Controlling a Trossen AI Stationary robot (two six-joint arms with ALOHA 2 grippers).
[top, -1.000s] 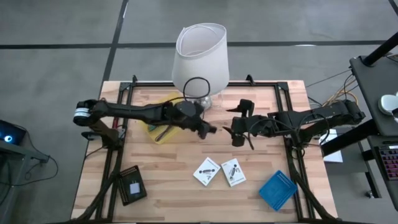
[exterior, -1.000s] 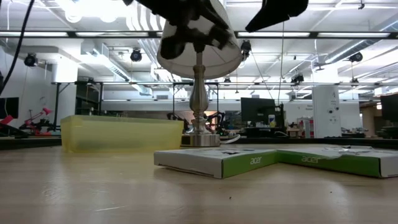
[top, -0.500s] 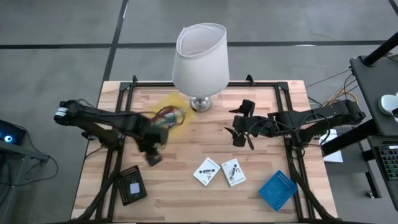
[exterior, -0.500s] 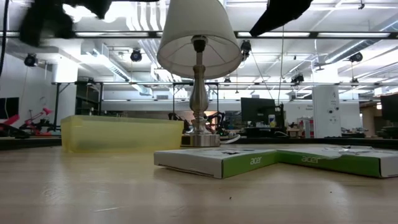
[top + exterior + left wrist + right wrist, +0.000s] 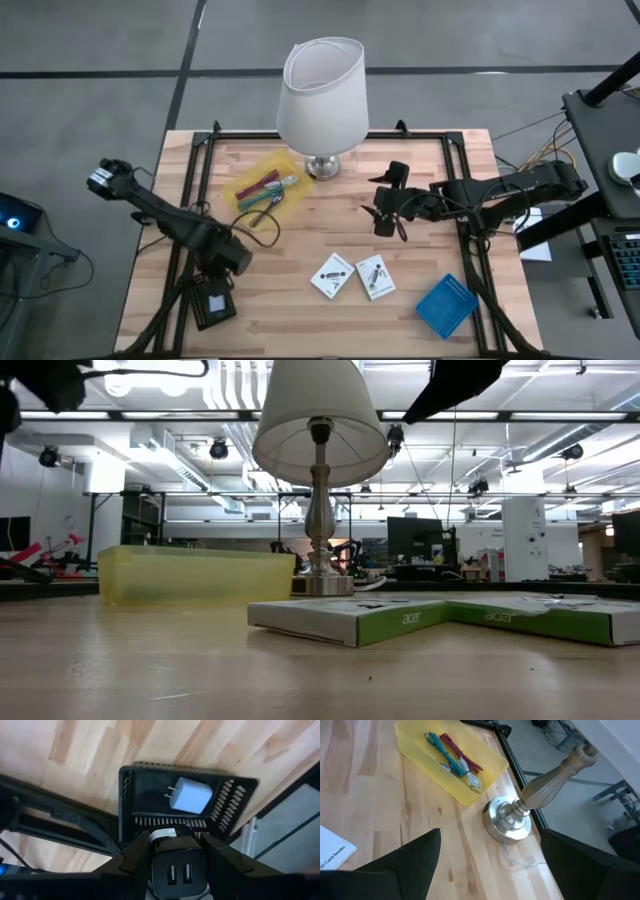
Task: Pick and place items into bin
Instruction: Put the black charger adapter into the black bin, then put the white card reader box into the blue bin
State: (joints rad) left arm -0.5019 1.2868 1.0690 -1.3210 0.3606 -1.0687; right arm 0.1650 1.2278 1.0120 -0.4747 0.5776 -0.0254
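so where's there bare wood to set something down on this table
Bare wood lies between the black slotted tray and the two white printed boxes, and between the yellow plastic bin and those boxes. It is crowded around the white-shaded lamp and the open right gripper.

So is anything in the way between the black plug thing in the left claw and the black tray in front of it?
Nothing visible is in the way. The left gripper holds the black charger and points straight at the black tray. A white charger already lies inside the tray.
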